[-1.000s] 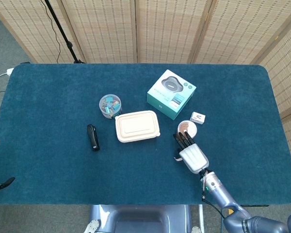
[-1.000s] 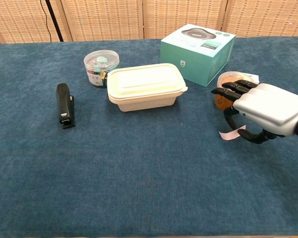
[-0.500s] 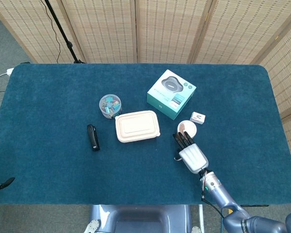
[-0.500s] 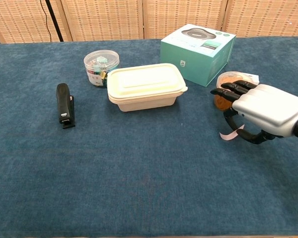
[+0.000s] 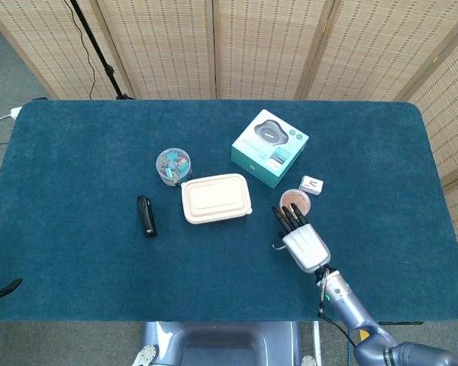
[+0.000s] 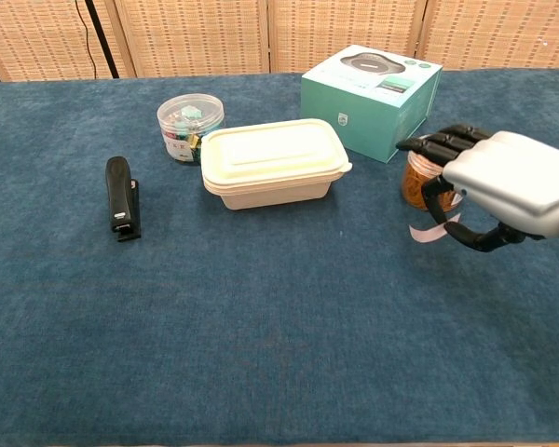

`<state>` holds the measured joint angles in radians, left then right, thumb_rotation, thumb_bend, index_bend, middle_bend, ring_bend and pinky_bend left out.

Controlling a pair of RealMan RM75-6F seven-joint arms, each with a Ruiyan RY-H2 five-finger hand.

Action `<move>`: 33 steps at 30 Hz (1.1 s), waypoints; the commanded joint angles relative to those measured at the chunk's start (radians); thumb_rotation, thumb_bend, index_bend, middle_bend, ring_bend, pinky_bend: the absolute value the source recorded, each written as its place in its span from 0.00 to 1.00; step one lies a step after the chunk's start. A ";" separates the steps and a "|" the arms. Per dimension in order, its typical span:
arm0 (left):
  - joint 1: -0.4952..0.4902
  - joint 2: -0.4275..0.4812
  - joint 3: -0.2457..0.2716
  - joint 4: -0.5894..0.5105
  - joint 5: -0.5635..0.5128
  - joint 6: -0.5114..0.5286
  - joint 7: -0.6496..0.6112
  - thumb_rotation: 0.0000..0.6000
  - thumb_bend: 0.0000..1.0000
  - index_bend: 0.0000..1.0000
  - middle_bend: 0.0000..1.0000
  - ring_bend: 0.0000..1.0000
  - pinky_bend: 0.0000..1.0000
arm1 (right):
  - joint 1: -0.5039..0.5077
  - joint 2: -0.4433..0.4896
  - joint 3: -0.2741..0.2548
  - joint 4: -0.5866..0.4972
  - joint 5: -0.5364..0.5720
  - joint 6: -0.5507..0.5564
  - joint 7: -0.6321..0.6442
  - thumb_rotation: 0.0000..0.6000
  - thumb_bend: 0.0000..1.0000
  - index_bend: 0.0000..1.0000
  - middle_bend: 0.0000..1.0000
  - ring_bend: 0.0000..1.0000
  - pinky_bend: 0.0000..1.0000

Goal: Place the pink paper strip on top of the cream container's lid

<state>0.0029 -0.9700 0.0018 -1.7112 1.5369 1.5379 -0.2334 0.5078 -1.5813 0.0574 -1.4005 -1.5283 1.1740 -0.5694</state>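
Observation:
The cream container (image 6: 272, 172) sits mid-table with its lid (image 6: 272, 147) closed and bare; the head view shows it too (image 5: 215, 197). My right hand (image 6: 489, 191) hovers to its right, above the cloth, pinching the pink paper strip (image 6: 429, 230), which curls down below the fingers. The same hand (image 5: 301, 240) appears near the table's front in the head view. Only the dark fingertips of my left hand (image 5: 0, 290) show at the far left edge, spread apart with nothing in them.
A teal box (image 6: 373, 98) stands behind the right hand, and a small brown jar (image 6: 417, 182) is right beside the fingers. A clear jar of clips (image 6: 190, 126) and a black stapler (image 6: 120, 196) lie left of the container. A small white box (image 5: 312, 184) sits further back.
My right hand has risen and shifted slightly away from me, carrying the pink strip up off the cloth. The left hand has stayed put.

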 commanded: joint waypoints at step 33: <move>-0.016 0.022 0.006 0.009 -0.006 -0.042 -0.055 1.00 0.00 0.00 0.00 0.00 0.00 | 0.317 -0.363 0.301 0.210 0.154 -0.013 -0.499 1.00 0.53 0.58 0.00 0.00 0.00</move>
<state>-0.0124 -0.9495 0.0083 -1.7033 1.5316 1.4977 -0.2869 0.8000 -1.9116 0.3391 -1.2286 -1.3999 1.1599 -1.0416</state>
